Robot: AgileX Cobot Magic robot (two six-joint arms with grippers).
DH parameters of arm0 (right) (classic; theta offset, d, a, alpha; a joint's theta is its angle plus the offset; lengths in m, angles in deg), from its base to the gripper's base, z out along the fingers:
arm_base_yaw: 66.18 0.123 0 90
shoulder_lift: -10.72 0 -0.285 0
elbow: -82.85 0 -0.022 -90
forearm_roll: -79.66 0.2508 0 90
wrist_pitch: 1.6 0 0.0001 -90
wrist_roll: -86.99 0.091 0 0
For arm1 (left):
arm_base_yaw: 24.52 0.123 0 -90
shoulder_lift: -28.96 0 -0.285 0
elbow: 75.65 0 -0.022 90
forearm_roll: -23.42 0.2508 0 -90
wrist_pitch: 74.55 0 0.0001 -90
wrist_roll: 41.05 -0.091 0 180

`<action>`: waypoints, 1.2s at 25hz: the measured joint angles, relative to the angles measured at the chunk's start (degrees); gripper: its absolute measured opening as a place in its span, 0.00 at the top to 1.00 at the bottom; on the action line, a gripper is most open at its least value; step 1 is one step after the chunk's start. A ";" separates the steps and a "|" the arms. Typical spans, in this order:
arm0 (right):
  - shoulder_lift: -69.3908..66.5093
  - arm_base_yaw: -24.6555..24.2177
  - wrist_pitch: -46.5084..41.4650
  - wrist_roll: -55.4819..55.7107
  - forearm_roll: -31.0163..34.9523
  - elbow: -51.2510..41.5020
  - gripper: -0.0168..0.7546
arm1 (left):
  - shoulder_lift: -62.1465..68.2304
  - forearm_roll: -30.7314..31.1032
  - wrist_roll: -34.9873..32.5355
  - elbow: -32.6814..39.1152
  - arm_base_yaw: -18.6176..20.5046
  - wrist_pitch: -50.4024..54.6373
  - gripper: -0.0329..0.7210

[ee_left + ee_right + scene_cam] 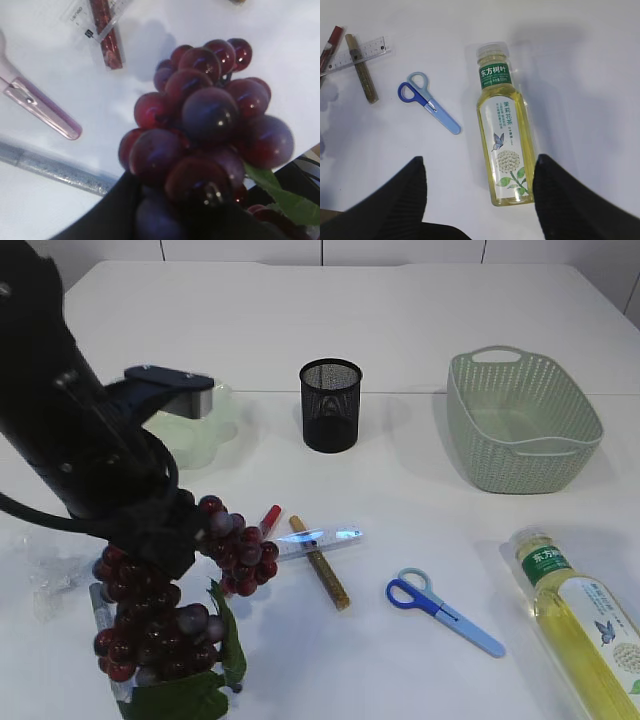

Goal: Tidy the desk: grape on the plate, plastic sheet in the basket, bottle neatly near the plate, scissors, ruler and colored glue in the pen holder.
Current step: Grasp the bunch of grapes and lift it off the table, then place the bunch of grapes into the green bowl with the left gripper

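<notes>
The bottle (pixel 504 141), centre frame, reads 东方树叶 and 茉莉花茶; right gripper (pixel 479 197) gapes empty, left gripper (pixel 165 220) grasps the grape (pixel 210 125).

Bare table around basket (pixel 523 420); pen holder (pixel 330 405) stands mid-table.

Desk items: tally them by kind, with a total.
Grape bunch: 1
Plate: 1
Pen holder: 1
Basket: 1
Bottle: 1
Scissors: 2
Ruler: 1
Glue sticks: 3
Plastic sheet: 1
Total: 12
</notes>
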State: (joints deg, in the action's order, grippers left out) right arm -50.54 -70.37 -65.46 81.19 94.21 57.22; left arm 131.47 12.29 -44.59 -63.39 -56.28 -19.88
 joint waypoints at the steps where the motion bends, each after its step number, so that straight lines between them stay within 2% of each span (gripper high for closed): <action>1: 0.00 0.00 0.00 0.00 0.00 0.00 0.30 | -1.90 0.27 0.00 0.00 0.00 0.41 0.73; 8: 0.00 0.00 0.00 -0.12 0.18 0.00 0.30 | -13.86 2.61 0.44 -2.21 0.00 3.86 0.73; 16: 0.00 0.00 0.00 -0.12 0.40 0.00 0.30 | -15.80 15.88 7.54 -11.92 0.76 2.66 0.73; 23: 0.00 0.00 0.00 -0.12 0.40 0.00 0.30 | -11.46 17.63 9.62 -17.72 8.30 -2.32 0.73; 30: 0.00 0.00 0.00 -0.12 0.40 0.00 0.30 | -1.81 16.73 9.85 -23.90 15.37 -5.79 0.73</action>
State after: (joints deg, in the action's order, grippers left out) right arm -50.54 -70.37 -65.46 81.07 94.61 57.22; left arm 129.67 29.03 -34.74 -87.29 -40.90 -25.66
